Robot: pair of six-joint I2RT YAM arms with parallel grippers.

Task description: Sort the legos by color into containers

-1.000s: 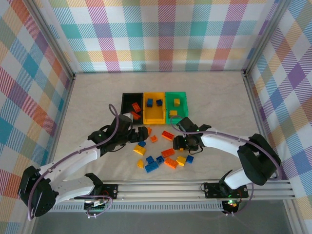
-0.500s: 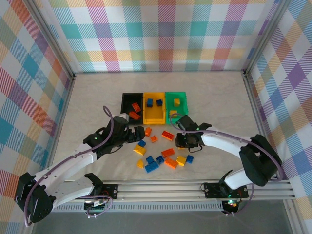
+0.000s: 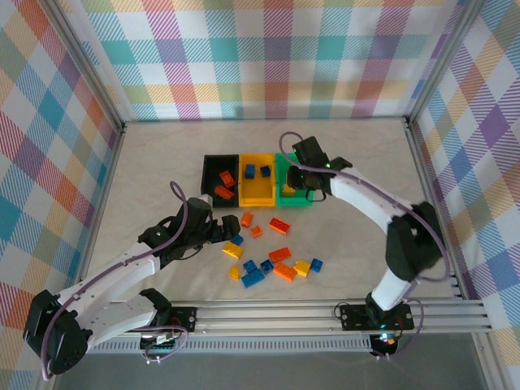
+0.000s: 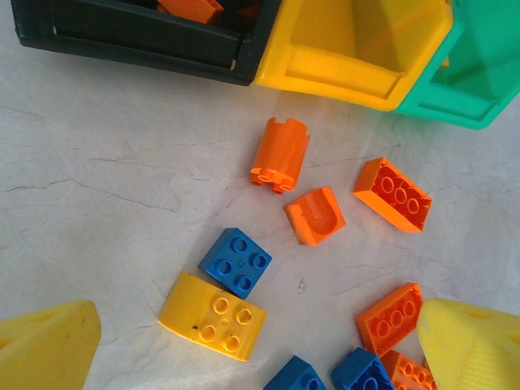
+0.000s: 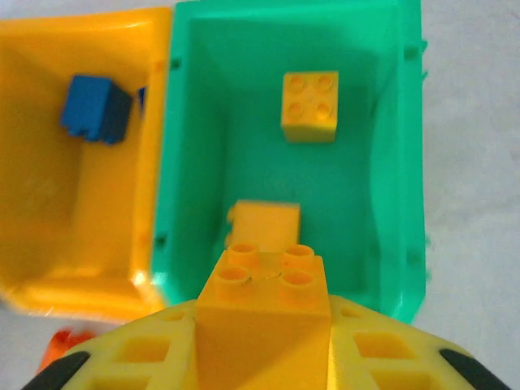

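Observation:
My right gripper (image 3: pixel 299 184) (image 5: pixel 264 345) is shut on a yellow lego (image 5: pixel 266 280) and holds it above the near end of the green bin (image 3: pixel 294 156) (image 5: pixel 195 162). Two yellow legos (image 5: pixel 309 106) lie inside that bin. The yellow bin (image 3: pixel 258 201) (image 5: pixel 49 203) holds blue legos (image 5: pixel 93 107), and the black bin (image 3: pixel 208 175) (image 4: pixel 146 41) holds orange ones. My left gripper (image 3: pixel 225 232) (image 4: pixel 258 345) hangs open over loose legos. Below it lie a blue lego (image 4: pixel 236 262) and a yellow one (image 4: pixel 213 316) touching it.
More loose legos lie on the table in front of the bins: an orange cylinder (image 4: pixel 279 154), an orange arch piece (image 4: pixel 315 214), an orange brick (image 4: pixel 392 194), and a mixed cluster (image 3: pixel 280 266) of orange, blue and yellow. Plaid walls enclose the table.
My right gripper has lifted from the loose pile and swung back over the green bin with a yellow lego in it. The left gripper has drawn back slightly and stays open.

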